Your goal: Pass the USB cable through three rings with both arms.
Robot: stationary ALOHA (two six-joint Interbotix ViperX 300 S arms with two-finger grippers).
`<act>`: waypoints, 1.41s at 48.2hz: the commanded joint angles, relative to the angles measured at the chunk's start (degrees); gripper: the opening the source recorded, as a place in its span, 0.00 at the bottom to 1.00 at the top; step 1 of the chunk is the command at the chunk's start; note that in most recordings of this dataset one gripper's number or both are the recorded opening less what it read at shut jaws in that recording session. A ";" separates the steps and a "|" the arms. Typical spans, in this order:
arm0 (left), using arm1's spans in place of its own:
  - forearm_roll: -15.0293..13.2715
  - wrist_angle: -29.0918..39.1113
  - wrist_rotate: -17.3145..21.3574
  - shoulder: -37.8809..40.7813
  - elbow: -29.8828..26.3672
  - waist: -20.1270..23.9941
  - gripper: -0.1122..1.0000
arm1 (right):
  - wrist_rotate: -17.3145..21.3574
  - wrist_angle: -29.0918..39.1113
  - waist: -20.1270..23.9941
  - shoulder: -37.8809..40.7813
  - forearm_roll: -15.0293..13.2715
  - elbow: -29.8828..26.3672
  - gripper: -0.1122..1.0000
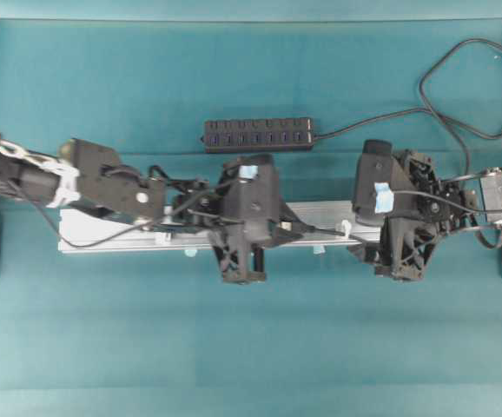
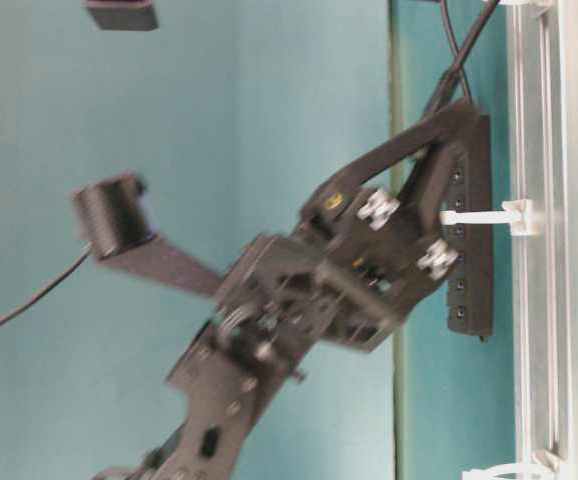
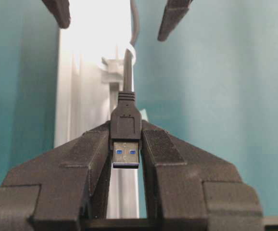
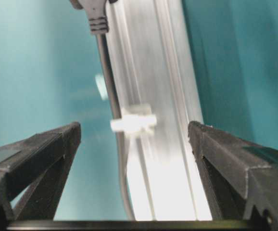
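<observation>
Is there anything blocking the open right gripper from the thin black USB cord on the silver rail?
Nothing visible: right gripper stands open, black USB cable runs between its fingers over silver aluminium rail.

Brushed shiny aluminium rail, matt ridged plastic fingers

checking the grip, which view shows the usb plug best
Left wrist view: the USB plug sits centred, clamped in the left hand. Right wrist shows only its strain relief; overhead hides it; table-level doesn't show it.
</observation>
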 commanded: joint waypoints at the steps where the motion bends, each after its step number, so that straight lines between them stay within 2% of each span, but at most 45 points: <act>1: 0.18 -0.26 0.09 -2.55 0.00 -0.09 0.28 | 1.93 -1.32 -0.09 -0.26 0.09 -2.20 0.84; 11: 0.18 -0.26 0.09 -2.99 -0.09 -0.09 0.28 | 2.29 -5.45 -0.18 2.46 0.00 -4.48 0.83; 23: 0.18 0.00 0.09 -2.99 0.09 -0.09 0.28 | 2.11 -6.24 -0.09 6.24 -0.09 -6.50 0.79; 27: 0.18 0.18 0.09 -2.99 0.09 -0.09 0.28 | 2.02 -6.15 -0.09 6.94 -0.26 -7.03 0.75; 30: 0.18 0.26 0.09 -2.99 0.09 -0.09 0.28 | 2.02 -6.15 -0.18 7.12 -0.26 -7.29 0.65; 35: 0.18 1.23 0.09 -3.08 0.18 -0.09 0.28 | 2.02 -6.24 -0.09 7.12 -0.26 -7.29 0.37; 39: 0.18 2.29 0.00 -3.08 0.35 -0.09 0.28 | 2.02 -6.33 -0.09 7.03 -0.26 -7.29 0.20; 42: 0.18 3.08 0.00 -3.08 0.35 -0.09 0.28 | 1.93 -6.59 -0.09 7.03 -0.26 -7.29 0.11; 46: 0.18 3.34 0.09 -3.16 0.53 -0.09 0.28 | 1.93 -7.03 -0.09 7.12 -0.26 -7.38 0.04; 68: 0.18 2.55 -0.26 -3.16 0.26 0.26 0.28 | 1.67 -5.54 -0.09 8.00 -0.35 -8.88 0.02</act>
